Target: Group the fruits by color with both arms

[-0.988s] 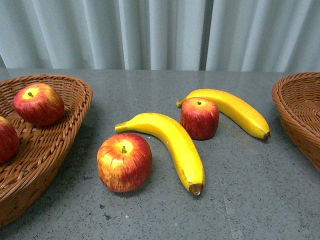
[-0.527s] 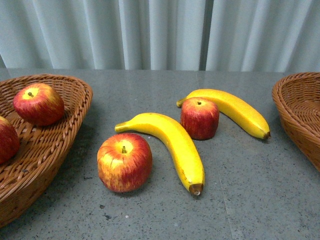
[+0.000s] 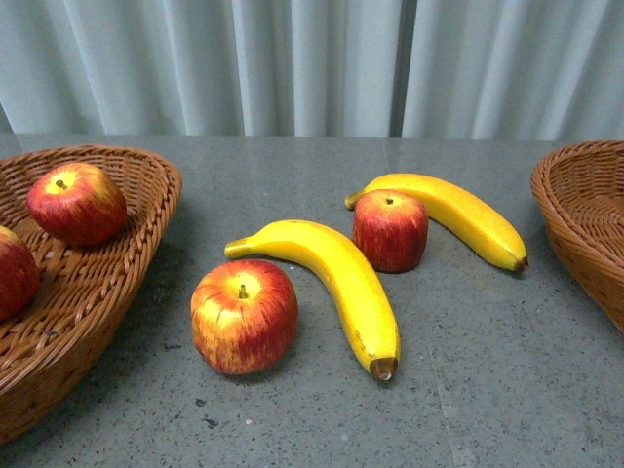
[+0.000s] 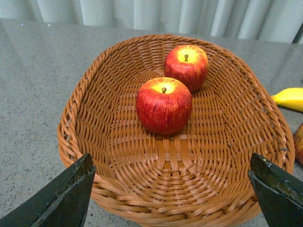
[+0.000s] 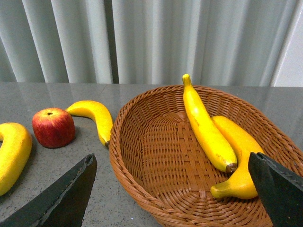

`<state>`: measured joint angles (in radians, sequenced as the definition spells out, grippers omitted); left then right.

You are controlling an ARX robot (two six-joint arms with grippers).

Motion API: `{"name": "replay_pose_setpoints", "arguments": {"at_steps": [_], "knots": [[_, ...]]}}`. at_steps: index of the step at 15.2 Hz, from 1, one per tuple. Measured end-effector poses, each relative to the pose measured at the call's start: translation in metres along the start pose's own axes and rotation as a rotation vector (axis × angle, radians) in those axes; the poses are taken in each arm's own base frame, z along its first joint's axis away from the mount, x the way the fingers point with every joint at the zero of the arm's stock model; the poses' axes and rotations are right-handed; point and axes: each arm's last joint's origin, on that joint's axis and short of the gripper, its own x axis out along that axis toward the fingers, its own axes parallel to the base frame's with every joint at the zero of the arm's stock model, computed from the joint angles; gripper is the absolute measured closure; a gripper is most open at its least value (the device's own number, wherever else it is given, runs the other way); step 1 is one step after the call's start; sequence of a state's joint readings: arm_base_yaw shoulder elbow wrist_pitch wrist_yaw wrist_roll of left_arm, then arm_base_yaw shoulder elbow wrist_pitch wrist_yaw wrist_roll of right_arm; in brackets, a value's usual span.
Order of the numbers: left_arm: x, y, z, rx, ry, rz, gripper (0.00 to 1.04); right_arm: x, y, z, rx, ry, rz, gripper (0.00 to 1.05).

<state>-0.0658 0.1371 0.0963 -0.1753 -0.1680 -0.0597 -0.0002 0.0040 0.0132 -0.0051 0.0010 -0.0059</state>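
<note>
On the grey table lie two red apples and two yellow bananas, close together in the middle. The left basket holds two more apples. My left gripper hangs open over that basket's near rim, holding nothing. The right basket holds two bananas. My right gripper is open above its near rim, also holding nothing. Neither arm shows in the front view.
A pale pleated curtain closes off the back of the table. The right basket's rim reaches in at the front view's right edge. Bare table lies in front of the fruit.
</note>
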Motion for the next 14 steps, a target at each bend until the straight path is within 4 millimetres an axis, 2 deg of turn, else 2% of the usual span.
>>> {"name": "replay_pose_setpoints", "arguments": {"at_steps": [3, 5, 7, 9, 11, 14], "knots": [[0.009, 0.002, 0.057, -0.033, -0.179, 0.006, 0.07, 0.000, 0.000, 0.000, -0.001, 0.000, 0.001, 0.07], [0.035, -0.001, 0.087, 0.024, -0.223, -0.071, 0.07, 0.000, 0.000, 0.000, -0.001, 0.000, 0.001, 0.07], [0.068, -0.014, 0.110, 0.112, -0.161, -0.222, 0.07, 0.000, 0.000, 0.000, -0.001, 0.000, 0.001, 0.07], [0.097, -0.036, 0.120, 0.208, -0.050, -0.383, 0.07, 0.000, 0.000, 0.000, -0.001, 0.000, 0.001, 0.07], [0.109, -0.057, 0.124, 0.282, 0.057, -0.543, 0.07, 0.000, 0.000, 0.000, -0.001, 0.000, 0.001, 0.07], [0.123, -0.089, 0.111, 0.394, 0.179, -0.662, 0.07, 0.000, 0.000, 0.000, -0.001, 0.000, 0.001, 0.07]]}}
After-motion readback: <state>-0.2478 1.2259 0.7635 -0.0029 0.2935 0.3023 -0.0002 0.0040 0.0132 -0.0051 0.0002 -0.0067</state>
